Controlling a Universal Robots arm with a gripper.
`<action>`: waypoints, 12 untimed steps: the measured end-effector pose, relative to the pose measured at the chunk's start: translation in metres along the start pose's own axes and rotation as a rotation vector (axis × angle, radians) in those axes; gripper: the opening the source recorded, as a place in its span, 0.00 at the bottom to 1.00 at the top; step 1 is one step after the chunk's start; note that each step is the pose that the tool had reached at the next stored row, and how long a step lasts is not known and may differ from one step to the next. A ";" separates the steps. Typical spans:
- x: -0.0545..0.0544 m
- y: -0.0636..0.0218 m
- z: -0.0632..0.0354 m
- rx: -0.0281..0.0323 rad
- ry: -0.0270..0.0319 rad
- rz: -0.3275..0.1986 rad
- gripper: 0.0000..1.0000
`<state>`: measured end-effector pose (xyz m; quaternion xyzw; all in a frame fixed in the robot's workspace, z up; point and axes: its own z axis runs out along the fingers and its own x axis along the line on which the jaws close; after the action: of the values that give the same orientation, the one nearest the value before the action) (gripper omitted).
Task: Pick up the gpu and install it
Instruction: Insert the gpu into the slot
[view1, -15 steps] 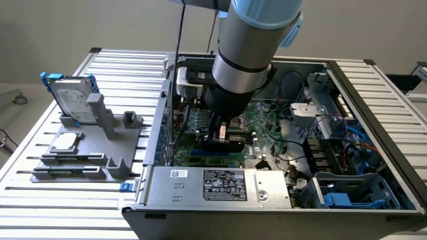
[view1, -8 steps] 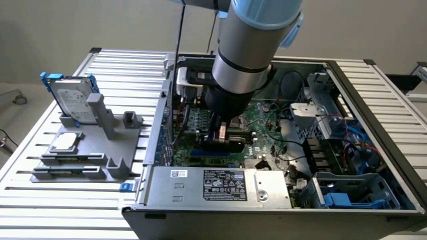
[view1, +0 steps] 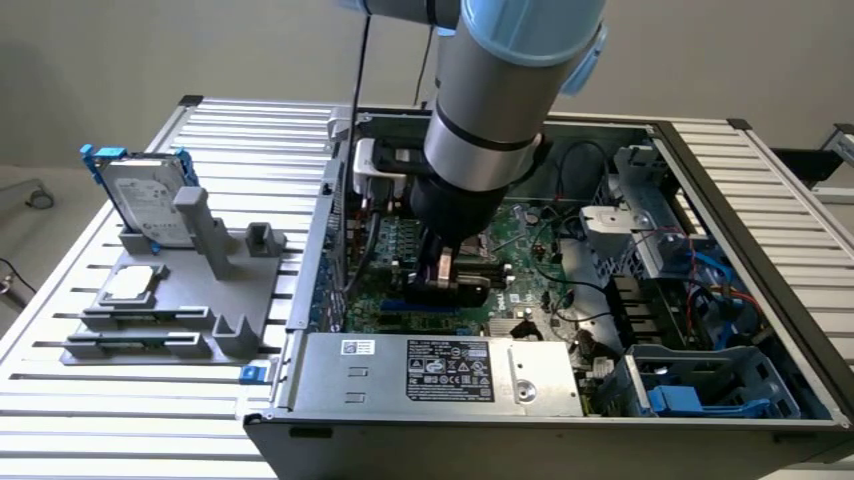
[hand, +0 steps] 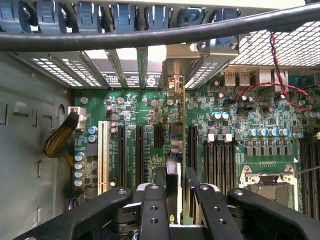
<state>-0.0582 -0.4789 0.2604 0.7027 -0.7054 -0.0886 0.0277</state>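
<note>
Open computer case (view1: 534, 440) on slatted table (view1: 240, 130); my gripper (hand: 175, 174) clamps the gpu (hand: 174, 142) edge-on, its long axis running ahead, parallel to motherboard slots (hand: 140, 150).

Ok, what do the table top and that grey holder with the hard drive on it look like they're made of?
Table: ribbed silver slats with a soft matte sheen, most likely extruded aluminium. Holder: uniform dull grey with blocky moulded shapes, probably plastic, perhaps 3D-printed, though the look alone can't confirm it.

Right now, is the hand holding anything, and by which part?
Yes: the hand grips the gpu, which shows edge-on, with fingers clamped on its two flat faces at the edge away from the motherboard.
</note>
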 end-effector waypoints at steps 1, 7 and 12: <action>0.000 0.0000 0.0003 -0.0003 0.0000 0.000 0.26; 0.000 0.0000 0.0013 -0.0061 -0.0005 0.000 0.26; 0.000 0.0002 0.0021 -0.0096 -0.0005 0.001 0.26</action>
<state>-0.0588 -0.4789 0.2583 0.7022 -0.7053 -0.0922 0.0309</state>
